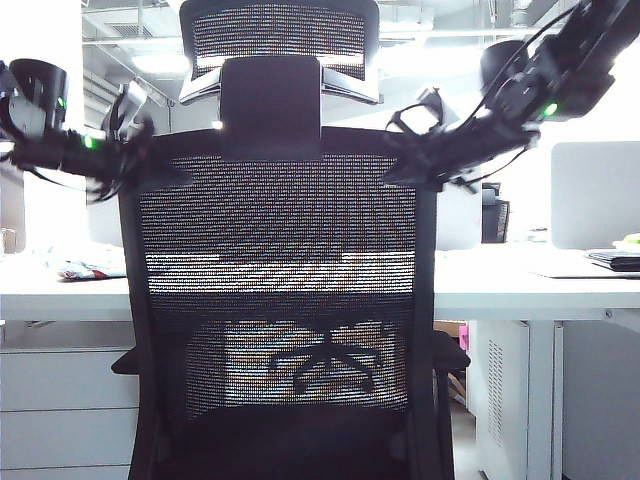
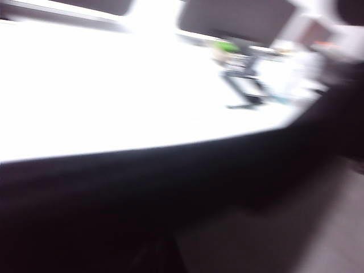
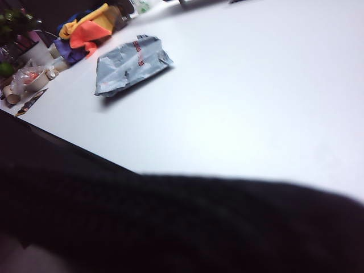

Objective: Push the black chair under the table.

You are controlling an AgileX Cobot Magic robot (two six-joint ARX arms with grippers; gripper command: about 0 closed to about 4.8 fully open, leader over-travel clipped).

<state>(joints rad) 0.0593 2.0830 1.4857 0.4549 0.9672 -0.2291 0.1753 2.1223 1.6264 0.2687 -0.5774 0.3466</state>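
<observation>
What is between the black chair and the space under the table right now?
Nothing visible blocks it. The black chair faces the table, with the white drawer cabinet off to the left. The left gripper and right gripper sit at the backrest's top corners. The floor under the table is mostly hidden.

**No legible text in any view**

Nothing can be read here. The crumpled grey plastic mailer bag lying on the table carries red printing, but it is too small and creased to make out. The left wrist view is motion-blurred, and the exterior view shows no lettering
</observation>
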